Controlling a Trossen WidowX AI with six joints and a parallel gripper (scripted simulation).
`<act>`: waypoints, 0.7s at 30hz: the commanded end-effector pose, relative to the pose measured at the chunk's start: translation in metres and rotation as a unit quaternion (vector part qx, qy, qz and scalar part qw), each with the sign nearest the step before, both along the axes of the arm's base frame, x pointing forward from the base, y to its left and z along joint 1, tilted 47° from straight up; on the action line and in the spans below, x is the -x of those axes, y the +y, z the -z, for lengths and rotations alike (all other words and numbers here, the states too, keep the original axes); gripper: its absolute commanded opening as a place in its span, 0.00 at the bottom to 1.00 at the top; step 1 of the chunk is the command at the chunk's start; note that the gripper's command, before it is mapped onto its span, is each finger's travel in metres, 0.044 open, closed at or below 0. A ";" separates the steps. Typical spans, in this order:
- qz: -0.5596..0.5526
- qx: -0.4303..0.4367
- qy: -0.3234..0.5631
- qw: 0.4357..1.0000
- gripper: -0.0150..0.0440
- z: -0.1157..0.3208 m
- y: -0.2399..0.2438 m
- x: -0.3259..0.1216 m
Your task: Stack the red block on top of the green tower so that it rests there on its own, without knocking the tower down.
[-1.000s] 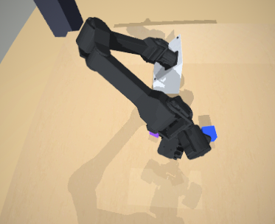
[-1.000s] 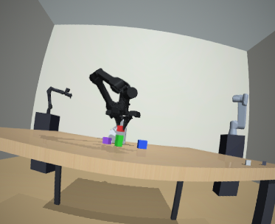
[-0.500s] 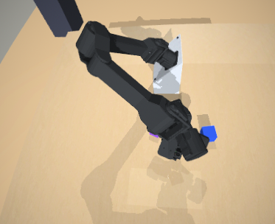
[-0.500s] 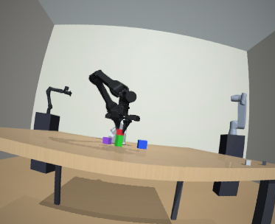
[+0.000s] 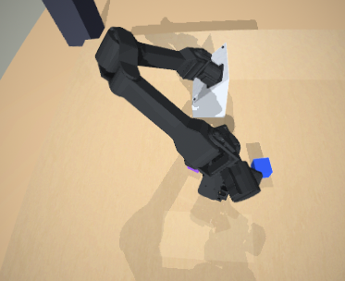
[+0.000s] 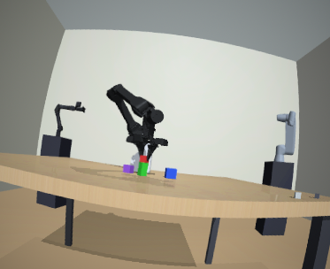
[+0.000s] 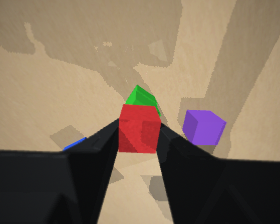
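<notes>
My gripper is shut on the red block. In the exterior view the red block shows directly above the green tower, with no clear gap between them. Whether they touch, I cannot tell. In the wrist view the tower is partly hidden behind the red block, and its top shows past the block's upper edge. The tower stands upright. In the top view the arm hides the fingers, the red block and the tower.
A purple block stands on one side of the tower and a blue block on the other, both close by. A white panel stands behind them. Two small cubes lie far right in the exterior view.
</notes>
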State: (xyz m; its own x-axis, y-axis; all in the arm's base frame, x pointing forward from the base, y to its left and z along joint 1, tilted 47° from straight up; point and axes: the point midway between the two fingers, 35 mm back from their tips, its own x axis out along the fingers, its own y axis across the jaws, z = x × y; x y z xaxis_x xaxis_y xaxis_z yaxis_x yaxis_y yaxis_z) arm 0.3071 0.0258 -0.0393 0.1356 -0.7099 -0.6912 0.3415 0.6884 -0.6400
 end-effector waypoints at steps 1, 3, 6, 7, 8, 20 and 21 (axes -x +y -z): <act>-0.002 0.003 0.001 1.000 0.25 0.000 -0.001 0.000; -0.002 0.003 0.001 1.000 0.25 0.000 -0.001 0.000; -0.002 0.003 0.001 1.000 0.25 -0.001 0.001 0.000; 0.000 0.000 0.000 1.000 0.30 0.000 0.000 0.000; 0.000 0.000 0.000 1.000 0.34 0.000 0.000 0.000; 0.000 0.000 0.000 1.000 0.88 0.000 0.000 0.000; 0.000 0.000 0.000 1.000 0.92 0.000 0.000 0.000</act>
State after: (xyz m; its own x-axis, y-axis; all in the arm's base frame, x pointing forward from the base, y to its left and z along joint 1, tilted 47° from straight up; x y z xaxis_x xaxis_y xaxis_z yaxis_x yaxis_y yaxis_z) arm 0.3073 0.0262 -0.0394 0.1367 -0.7093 -0.6915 0.3410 0.6891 -0.6394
